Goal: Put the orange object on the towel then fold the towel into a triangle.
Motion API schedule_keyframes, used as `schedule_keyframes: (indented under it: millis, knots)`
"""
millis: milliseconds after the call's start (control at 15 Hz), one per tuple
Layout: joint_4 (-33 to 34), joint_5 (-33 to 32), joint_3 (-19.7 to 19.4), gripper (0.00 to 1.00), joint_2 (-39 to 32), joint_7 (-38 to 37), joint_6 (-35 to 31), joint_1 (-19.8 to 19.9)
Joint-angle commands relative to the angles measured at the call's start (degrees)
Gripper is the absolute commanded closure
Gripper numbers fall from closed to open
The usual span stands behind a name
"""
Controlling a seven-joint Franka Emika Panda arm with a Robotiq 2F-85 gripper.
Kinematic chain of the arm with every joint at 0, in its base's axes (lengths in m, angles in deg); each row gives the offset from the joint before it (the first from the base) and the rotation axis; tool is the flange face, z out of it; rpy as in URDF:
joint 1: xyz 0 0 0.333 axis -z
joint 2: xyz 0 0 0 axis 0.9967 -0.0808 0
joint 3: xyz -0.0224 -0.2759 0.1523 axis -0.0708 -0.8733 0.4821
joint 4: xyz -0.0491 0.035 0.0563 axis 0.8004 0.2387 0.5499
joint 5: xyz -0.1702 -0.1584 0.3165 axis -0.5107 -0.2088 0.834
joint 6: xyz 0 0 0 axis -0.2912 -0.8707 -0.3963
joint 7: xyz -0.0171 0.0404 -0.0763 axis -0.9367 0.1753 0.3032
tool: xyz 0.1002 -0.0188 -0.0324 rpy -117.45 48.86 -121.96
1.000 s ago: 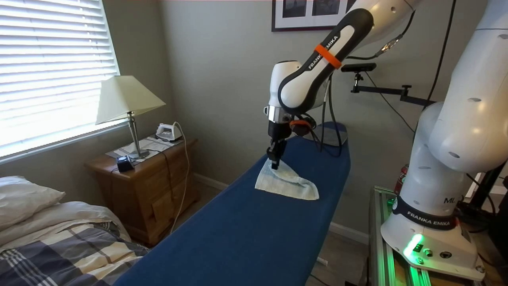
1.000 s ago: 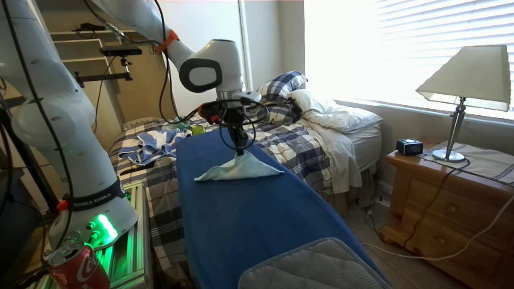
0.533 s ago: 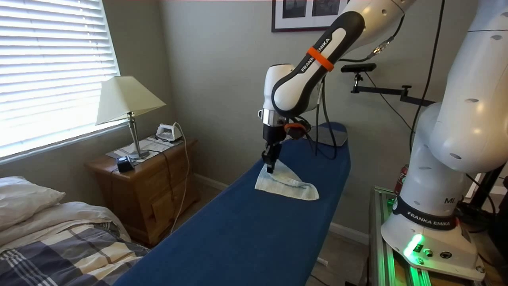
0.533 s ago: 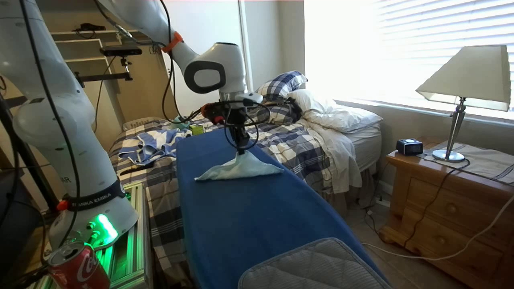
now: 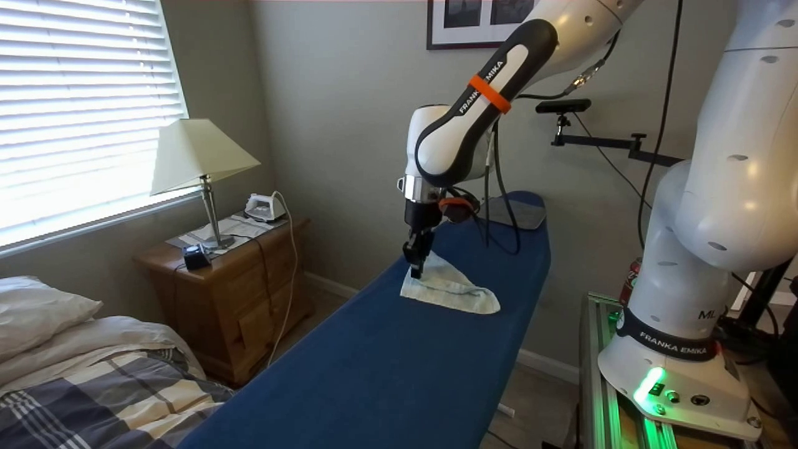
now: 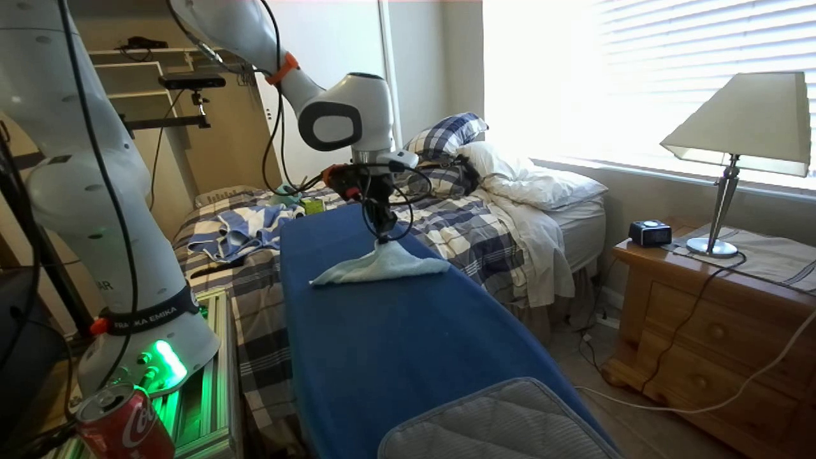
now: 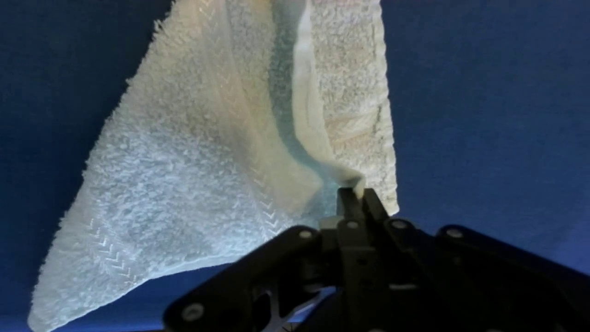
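A pale blue-white towel lies on the blue ironing board, partly folded over, seen in both exterior views (image 5: 458, 294) (image 6: 382, 266). In the wrist view the towel (image 7: 170, 170) has one flap drawn across it, and a strip of the lower layer shows on the right. My gripper (image 7: 357, 193) is shut on the flap's edge or corner. In the exterior views the gripper (image 5: 417, 273) (image 6: 382, 240) points down at the towel's side, and the pinched cloth rises into a low peak under the fingertips. No orange object shows; it is hidden or out of view.
The ironing board (image 5: 374, 368) narrows toward a grey pad (image 6: 497, 427) at one end. A bed (image 6: 484, 245) and a nightstand (image 5: 230, 293) with a lamp (image 5: 209, 162) and an iron (image 5: 265, 207) stand beside it. A soda can (image 6: 124, 424) stands by the robot base.
My gripper has moved a little left and down in an exterior view, holding the towel's edge. The pulled flap has shifted with it and the peak sits slightly lower. The towel's outer edge stays nearly in place.
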Motion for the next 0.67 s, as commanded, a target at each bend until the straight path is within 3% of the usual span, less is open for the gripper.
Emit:
schedule_keyframes:
  millis: [0, 600]
  knots:
    - [1.5, 3.1, 0.7, 0.96, -1.6, 2.3, 0.1, -0.2]
    - [2.3, 4.1, 1.9, 0.96, -3.0, 2.5, -0.8, -0.1]
